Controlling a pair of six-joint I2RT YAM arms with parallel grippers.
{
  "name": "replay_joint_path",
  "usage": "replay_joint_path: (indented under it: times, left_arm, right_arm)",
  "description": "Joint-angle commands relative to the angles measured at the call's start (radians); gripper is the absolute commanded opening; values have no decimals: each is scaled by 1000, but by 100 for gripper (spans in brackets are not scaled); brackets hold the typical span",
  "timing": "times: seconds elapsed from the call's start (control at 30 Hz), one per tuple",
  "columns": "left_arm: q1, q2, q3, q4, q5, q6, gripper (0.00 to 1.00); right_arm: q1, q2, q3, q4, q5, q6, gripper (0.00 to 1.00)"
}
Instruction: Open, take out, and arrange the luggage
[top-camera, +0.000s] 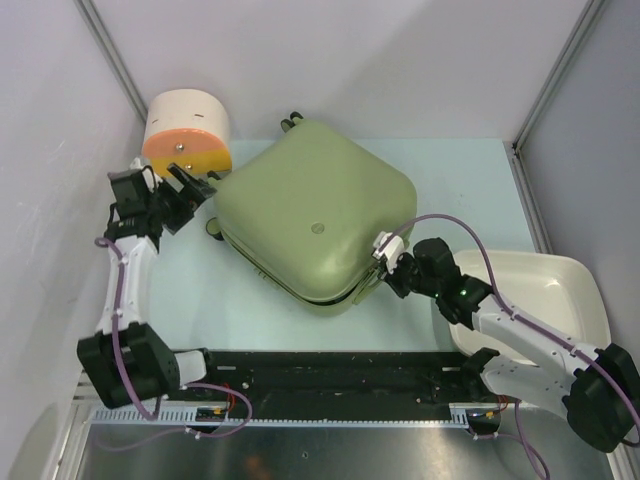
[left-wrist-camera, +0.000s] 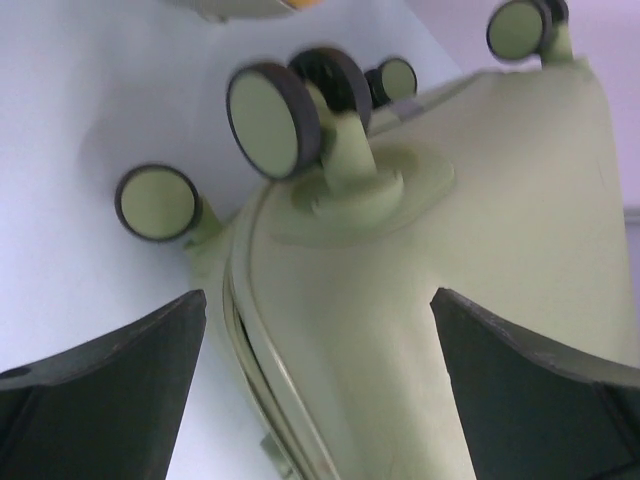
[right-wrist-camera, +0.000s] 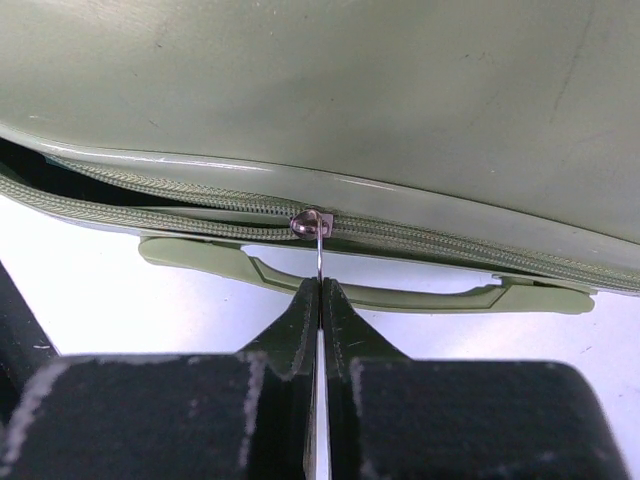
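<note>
Olive luggage (top-camera: 315, 220) lies flat, wheels (left-wrist-camera: 272, 120) far-left, on pale-blue bench (top-camera: 250, 300), white walls (top-camera: 350, 60); right pincer (right-wrist-camera: 320, 288) clenches zip pull (right-wrist-camera: 318, 250), left pincer (left-wrist-camera: 320, 335) released.

Pretty sure I'm working in a robot lab booth: bare white panels (top-camera: 400, 60), metal frame posts (top-camera: 110, 55), bolted-down mounting rail (top-camera: 330, 375).

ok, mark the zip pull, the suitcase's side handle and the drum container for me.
zip pull (right-wrist-camera: 314, 224): right wrist view, on its top end at the slider.
side handle (right-wrist-camera: 195, 254): right wrist view, on its thick left end.
drum container (top-camera: 187, 152): top external view, on its orange face.
</note>
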Motion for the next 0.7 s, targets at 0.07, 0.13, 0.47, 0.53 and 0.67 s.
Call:
replay_joint_path:
  times: [0.07, 0.13, 0.47, 0.53, 0.67]
  left_arm:
    - [-9, 162, 144, 101, -78, -108, 100]
    - [-32, 194, 180, 128, -90, -116, 100]
    - [-124, 378, 263, 161, -150, -171, 99]
    - [-124, 405, 261, 162, -151, -180, 97]
    - [-125, 429, 269, 162, -138, -176, 90]
  right_arm:
    - [-21, -24, 29, 62, -17, 1, 0]
    - [-32, -19, 29, 64, -16, -8, 0]
    - [-119, -24, 29, 68, -10, -53, 0]
    - [-142, -25, 29, 62, -16, -60, 0]
    - [-193, -34, 29, 56, -39, -73, 0]
